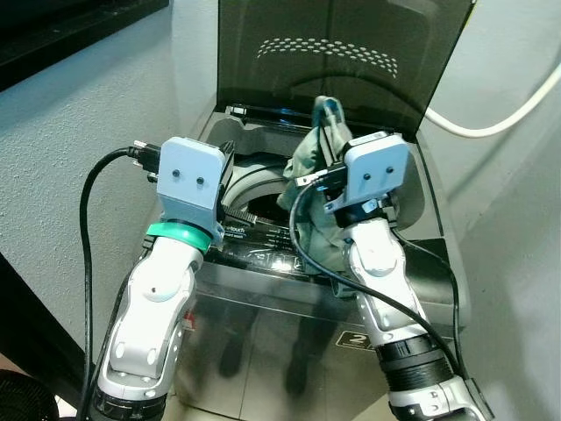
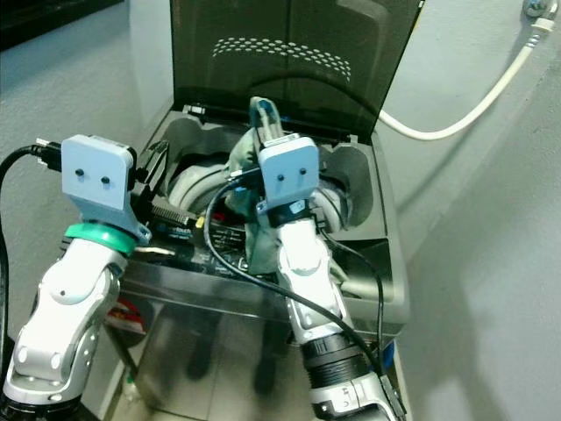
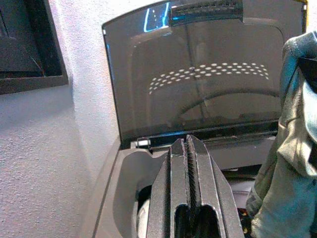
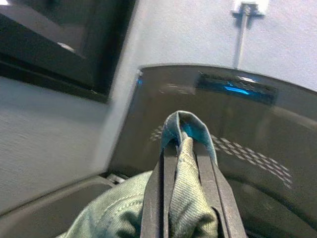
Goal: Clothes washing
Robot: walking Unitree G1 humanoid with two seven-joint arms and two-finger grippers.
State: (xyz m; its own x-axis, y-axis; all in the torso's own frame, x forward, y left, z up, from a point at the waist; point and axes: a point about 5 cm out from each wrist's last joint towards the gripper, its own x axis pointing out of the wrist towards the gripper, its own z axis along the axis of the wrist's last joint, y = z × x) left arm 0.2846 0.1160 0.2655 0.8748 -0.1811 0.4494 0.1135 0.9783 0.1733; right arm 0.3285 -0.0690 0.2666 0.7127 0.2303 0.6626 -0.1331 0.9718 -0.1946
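A top-loading washing machine (image 1: 263, 259) stands before me with its dark lid (image 1: 342, 53) raised. My right gripper (image 4: 184, 144) is shut on a green-grey garment (image 1: 314, 158), holding it over the drum opening (image 1: 254, 197). The cloth hangs down past the machine's front rim. A fold of it pokes up between the fingers (image 4: 168, 188). My left gripper (image 3: 189, 148) is shut with nothing in it, raised at the left side of the opening, beside the garment (image 3: 287, 148).
A grey textured wall (image 1: 70, 158) runs along the left, with a dark frame (image 1: 53, 35) high on it. A white hose (image 1: 500, 114) curves along the right wall. Black cables (image 1: 88, 228) loop around both arms.
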